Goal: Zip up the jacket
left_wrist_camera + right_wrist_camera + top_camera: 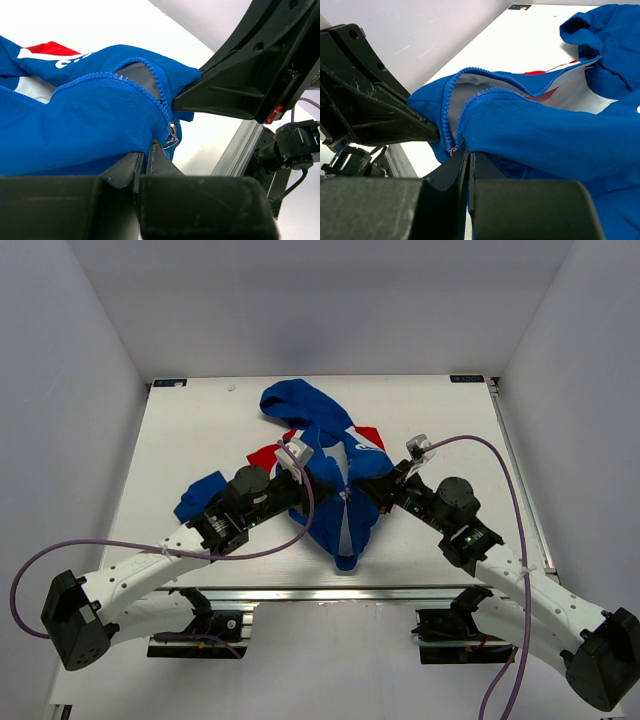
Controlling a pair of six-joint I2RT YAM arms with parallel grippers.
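The blue jacket point(340, 515) lies bunched at mid-table, hood point(300, 405) at the far end, red and white panels beside the chest. Its zipper stands apart, grey lining showing between the teeth point(145, 75). My left gripper point(318, 488) is shut on the jacket's blue cloth point(75, 125) just beside the metal slider point(172, 136). My right gripper point(372, 490) is shut on the opposite front edge point(545, 130), close to the zipper's low end point(452, 150). The two grippers face each other across the opening, lifting the hem off the table.
One blue sleeve point(200, 495) lies out to the left beside my left arm. The white table point(200, 430) ends at a metal rail point(330, 592) along the near edge. White walls close in the back and sides. Purple cables point(480, 445) loop over both arms.
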